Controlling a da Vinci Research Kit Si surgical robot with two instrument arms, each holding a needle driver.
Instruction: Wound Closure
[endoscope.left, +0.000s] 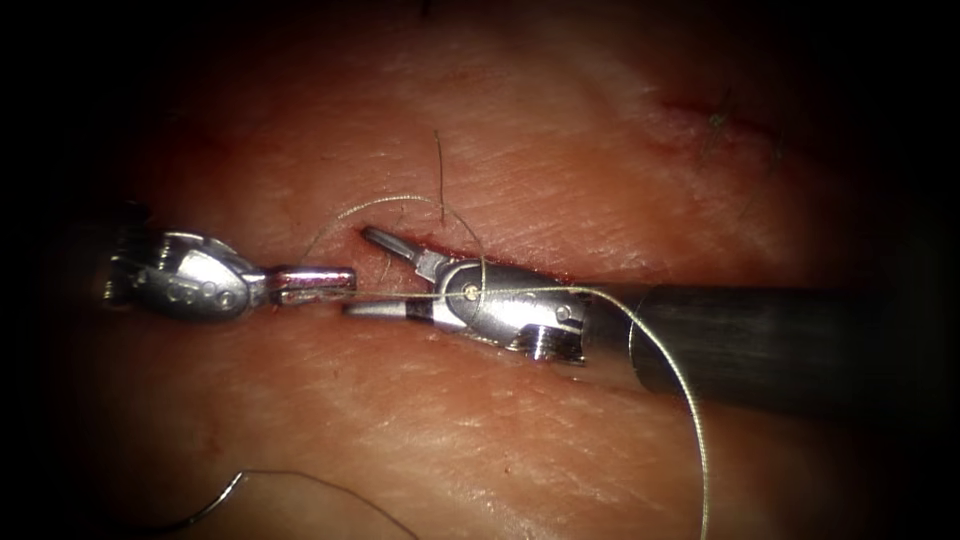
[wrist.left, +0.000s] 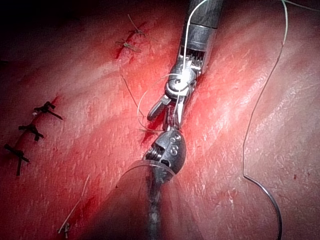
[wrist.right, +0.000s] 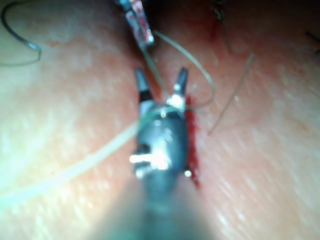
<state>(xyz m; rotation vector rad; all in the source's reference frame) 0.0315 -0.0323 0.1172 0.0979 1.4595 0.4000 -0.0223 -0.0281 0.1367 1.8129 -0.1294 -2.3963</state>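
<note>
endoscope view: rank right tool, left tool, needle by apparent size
1. Right tool, with its shaft: largest; jaws open, holding nothing, thread draped over it.
2. Left tool: jaws shut on the thread.
3. Needle: smallest, lying free on the tissue, partly out of frame, so unsure.

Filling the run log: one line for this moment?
left tool: shut on thread | right tool: open, empty | needle: free on tissue

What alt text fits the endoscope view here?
The left tool, jaws shut, holds the thread, which wraps the right tool, whose open jaws hold nothing over the cut. The needle lies free on the tissue.
</note>
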